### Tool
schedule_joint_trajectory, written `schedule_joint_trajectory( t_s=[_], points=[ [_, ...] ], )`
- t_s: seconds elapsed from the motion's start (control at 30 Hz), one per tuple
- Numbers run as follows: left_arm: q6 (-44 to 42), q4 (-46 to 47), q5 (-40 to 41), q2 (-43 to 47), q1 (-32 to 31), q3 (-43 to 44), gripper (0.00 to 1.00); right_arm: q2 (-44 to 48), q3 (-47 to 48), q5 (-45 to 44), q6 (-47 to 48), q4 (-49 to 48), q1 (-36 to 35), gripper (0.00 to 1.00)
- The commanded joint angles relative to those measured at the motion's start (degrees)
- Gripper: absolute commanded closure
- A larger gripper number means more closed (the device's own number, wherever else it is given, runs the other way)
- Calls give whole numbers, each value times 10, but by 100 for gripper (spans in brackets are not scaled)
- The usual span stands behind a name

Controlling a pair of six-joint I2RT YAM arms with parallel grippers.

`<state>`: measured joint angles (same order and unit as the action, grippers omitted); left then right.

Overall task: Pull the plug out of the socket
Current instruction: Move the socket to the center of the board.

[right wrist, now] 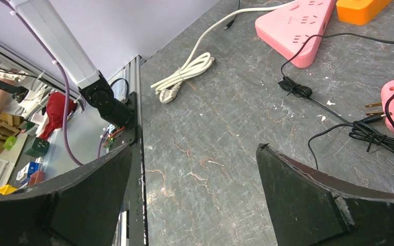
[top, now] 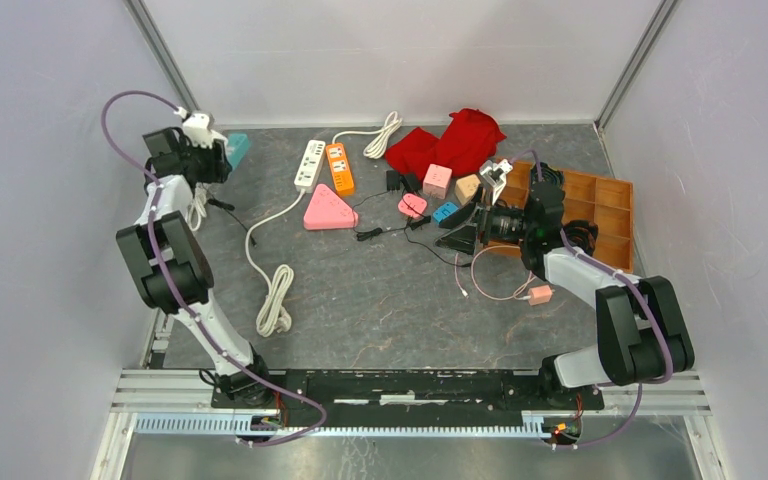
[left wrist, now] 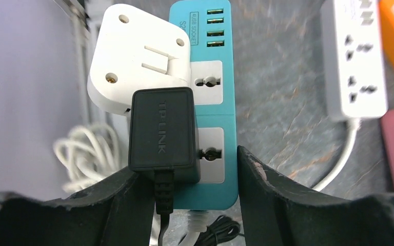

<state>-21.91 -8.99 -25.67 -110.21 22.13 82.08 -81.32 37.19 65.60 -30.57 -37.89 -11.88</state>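
At the worktop's 10 o'clock the black plug sits on the teal socket strip, flanked by the left pincer's jaws, which grip the strip, while the right pincer gapes wide beside the compartmented orange tray at 2 o'clock, its contents unclear.

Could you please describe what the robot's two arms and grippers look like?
The left arm and right arm alike have white links and black joints, each trailed by a purple cable. The left gripper and right gripper have broad black wedge-shaped fingers with scuffed edges.
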Motion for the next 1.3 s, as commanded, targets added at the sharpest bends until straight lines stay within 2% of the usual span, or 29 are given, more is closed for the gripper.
schedule_joint_trajectory(
  t_s=[0.0,0.23,0.47,0.9,1.27],
  points=[
    [98,105,-16,88,-2,8,98,19,21,5,12,-4,2,2],
    [207,159,-25,137,-6,18,98,27,21,6,14,-3,2,2],
    [283,228,-29,197,-36,13,98,36,22,6,17,-3,2,2],
    [298,249,-6,280,-173,23,98,49,21,6,18,-4,3,2],
    [313,246,-13,327,-265,15,98,56,20,7,18,-8,2,2]
  ],
)
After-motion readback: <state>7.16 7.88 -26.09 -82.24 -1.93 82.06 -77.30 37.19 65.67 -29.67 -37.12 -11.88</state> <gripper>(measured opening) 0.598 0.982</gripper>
